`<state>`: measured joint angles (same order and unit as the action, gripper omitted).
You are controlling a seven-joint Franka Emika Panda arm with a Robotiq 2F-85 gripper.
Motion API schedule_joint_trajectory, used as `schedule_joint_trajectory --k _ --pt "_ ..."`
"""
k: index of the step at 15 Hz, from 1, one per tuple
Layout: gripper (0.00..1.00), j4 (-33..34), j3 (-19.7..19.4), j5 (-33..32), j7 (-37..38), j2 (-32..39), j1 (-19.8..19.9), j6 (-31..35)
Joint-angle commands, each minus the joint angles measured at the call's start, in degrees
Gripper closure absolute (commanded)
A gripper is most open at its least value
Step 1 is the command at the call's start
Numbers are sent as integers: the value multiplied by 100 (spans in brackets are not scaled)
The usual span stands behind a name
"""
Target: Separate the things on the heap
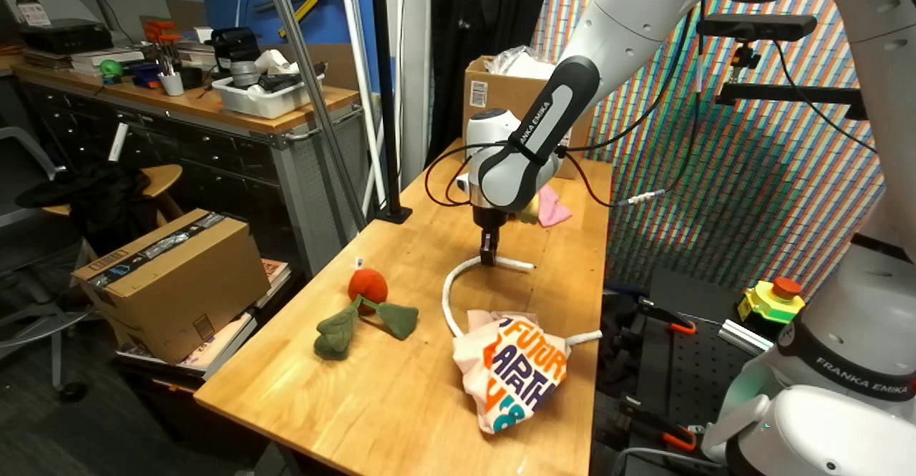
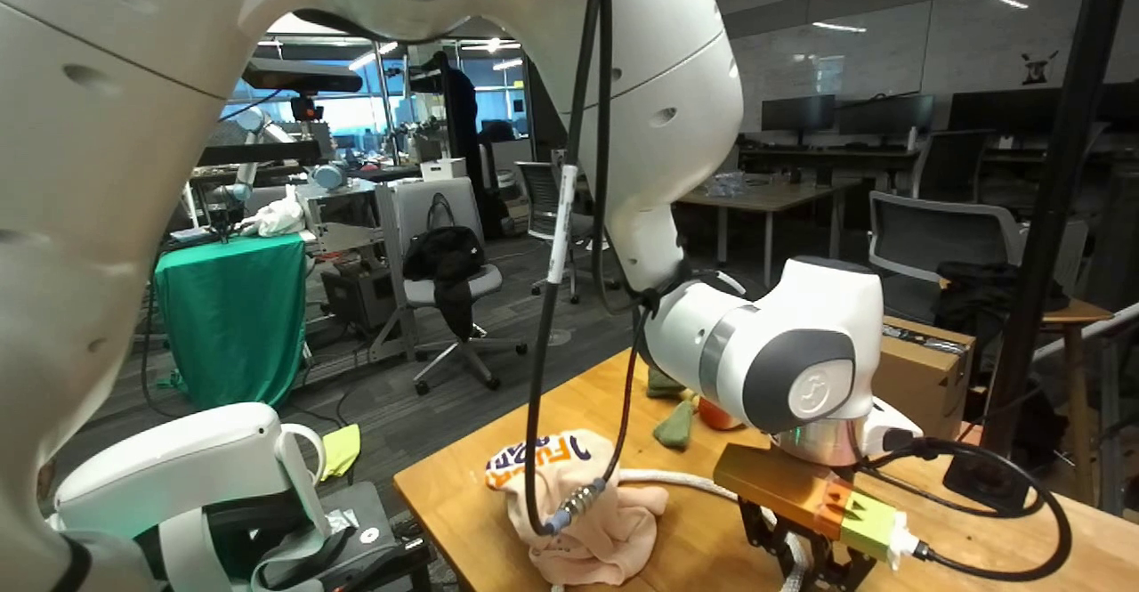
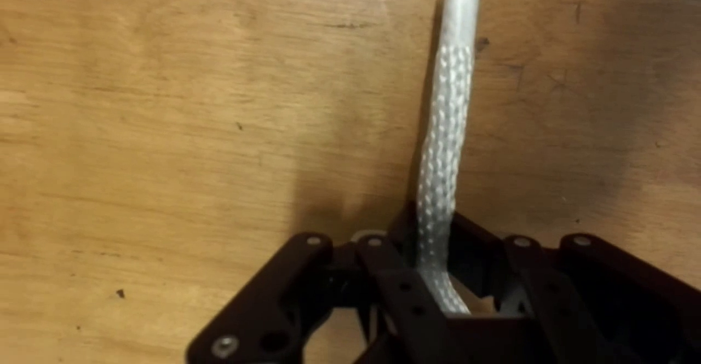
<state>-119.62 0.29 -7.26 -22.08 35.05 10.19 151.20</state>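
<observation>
Separating, from left in an exterior view: red ball and dark green leaves, aside | white cord, pinched by the gripper near one end | printed bag, seemingly upon this cord: better pull slowly and low, so it stays there | pink cloth, well apart

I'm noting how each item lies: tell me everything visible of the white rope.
The white rope looks braided, with a smooth end. It curves across the wooden table, partly hidden by the printed cloth; what looks like its other end pokes out near the table's edge. The gripper is shut on it near the smooth end; any lift there is unclear.
</observation>
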Motion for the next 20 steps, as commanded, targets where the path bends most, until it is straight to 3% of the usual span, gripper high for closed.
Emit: schedule_joint_trajectory --k 1,12,20 --pt "97 -87 -3 6 89 -343 -24 -84" --pt "97 -16 50 59 136 -1094 -158 -421" --pt "97 359 -169 165 496 -1066 -80 -475"
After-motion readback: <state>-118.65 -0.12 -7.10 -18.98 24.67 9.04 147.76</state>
